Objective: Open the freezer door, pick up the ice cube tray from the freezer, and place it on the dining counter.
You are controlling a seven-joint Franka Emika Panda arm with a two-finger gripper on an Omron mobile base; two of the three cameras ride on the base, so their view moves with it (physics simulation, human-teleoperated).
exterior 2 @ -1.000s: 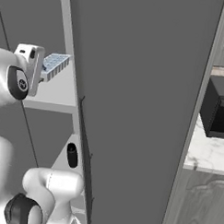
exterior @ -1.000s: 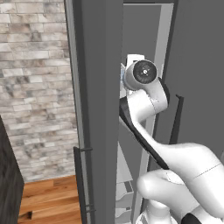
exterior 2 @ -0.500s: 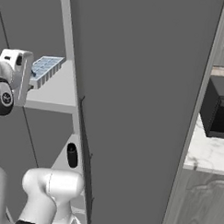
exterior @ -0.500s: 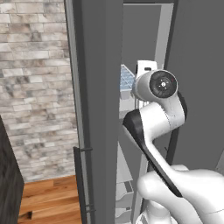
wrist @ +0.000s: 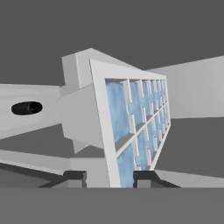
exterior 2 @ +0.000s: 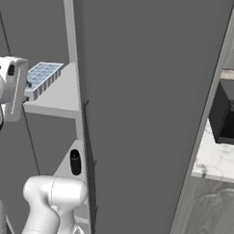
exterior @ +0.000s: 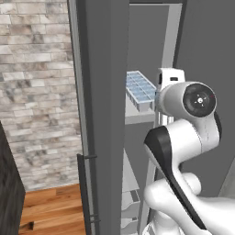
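Observation:
The freezer door point(exterior: 105, 114) stands swung open at the left, showing the pale grey freezer point(exterior 2: 55, 34). The ice cube tray point(exterior: 140, 89) point(exterior 2: 41, 77) point(wrist: 135, 127), white with pale blue cells, hangs just above a white shelf point(exterior 2: 59, 99). My gripper point(wrist: 109, 177) point(exterior 2: 26, 88) is shut on the tray's near end, one dark fingertip on each side of its rim. In the left base view the tray's near end shows just left of the white wrist. The dining counter is out of view.
The twin dark door point(exterior 2: 148, 115) with its bar handle point(exterior 2: 88, 151) stands close on the right. A small dark cylinder point(exterior 2: 74, 161) sits under the shelf. A brick wall point(exterior: 36, 92) and wood floor point(exterior: 50, 211) lie left; a black appliance point(exterior 2: 230, 114) sits on a marble top point(exterior 2: 213, 161).
My hand has drawn back out of the freezer towards the base, carrying the tray with it. The grip has not changed.

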